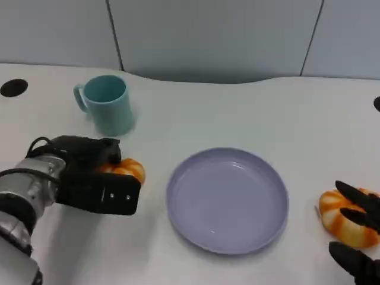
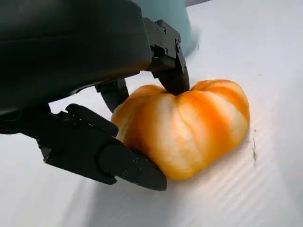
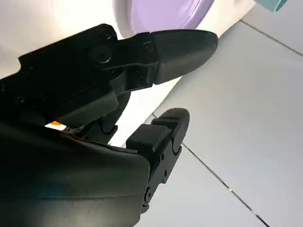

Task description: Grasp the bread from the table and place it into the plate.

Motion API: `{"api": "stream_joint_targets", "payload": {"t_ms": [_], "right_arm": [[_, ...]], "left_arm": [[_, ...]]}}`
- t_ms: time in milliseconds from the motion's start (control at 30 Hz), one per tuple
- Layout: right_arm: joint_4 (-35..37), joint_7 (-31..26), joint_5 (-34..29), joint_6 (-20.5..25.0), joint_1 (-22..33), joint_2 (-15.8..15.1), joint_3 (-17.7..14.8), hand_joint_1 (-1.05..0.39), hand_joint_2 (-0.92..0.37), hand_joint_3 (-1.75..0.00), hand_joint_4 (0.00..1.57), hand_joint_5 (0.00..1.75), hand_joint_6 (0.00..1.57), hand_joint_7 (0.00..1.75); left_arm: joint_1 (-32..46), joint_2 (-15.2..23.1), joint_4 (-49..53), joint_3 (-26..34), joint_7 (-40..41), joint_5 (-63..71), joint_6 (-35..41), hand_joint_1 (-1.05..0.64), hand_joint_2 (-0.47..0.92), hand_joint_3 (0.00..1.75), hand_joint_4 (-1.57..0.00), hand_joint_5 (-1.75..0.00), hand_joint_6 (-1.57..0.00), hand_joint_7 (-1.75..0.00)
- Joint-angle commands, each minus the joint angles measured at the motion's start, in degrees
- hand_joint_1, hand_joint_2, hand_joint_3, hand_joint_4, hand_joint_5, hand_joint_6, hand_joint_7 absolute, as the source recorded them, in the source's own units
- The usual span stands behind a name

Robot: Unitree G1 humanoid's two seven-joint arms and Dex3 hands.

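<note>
An orange-and-cream striped bread [image 1: 129, 168] lies on the white table left of the lilac plate [image 1: 173, 191]. My left hand [image 1: 95, 178] grips it from the left; in the left wrist view the bread [image 2: 189, 127] sits on the table with black fingers [image 2: 118, 161] pressed against both of its sides. A second striped bread [image 1: 344, 215] lies right of the plate. My right hand [image 1: 362, 217] reaches over it from the lower right with its fingers spread. In the right wrist view the right hand [image 3: 94, 94] has its fingers apart, with the plate [image 3: 161, 14] beyond them.
A teal cup [image 1: 108, 104] stands behind my left hand, close to the bread, and shows in the left wrist view as the cup [image 2: 165, 9]. A dark hole [image 1: 13, 87] marks the far left of the table. The curved back edge of the table [image 1: 196, 80] lies beyond the plate.
</note>
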Motion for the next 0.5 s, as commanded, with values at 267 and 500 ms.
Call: {"api": "stream_joint_targets", "payload": {"t_ms": [267,500], "right_arm": [[2.0,1.3,0.5,-1.0,-2.3,-1.3,0.9,-0.39,-0.92,-0.33,0.82,0.04,0.64,0.0],[2.4,0.8,-0.4,-1.6,-2.1,-2.0,0.8,-0.39,-0.92,-0.36,0.85,0.06,0.64,0.0]], "left_arm": [[3.8,2.9,-0.7,5.0,2.8,-4.8,-2.1,-0.21,0.92,0.28,-0.67,-1.75,-0.5,-1.75],[4.9,4.4,-1.7,8.9,0.0,-9.1,-5.4,-0.18,0.85,0.33,-0.63,-1.75,-0.51,-1.75]]}}
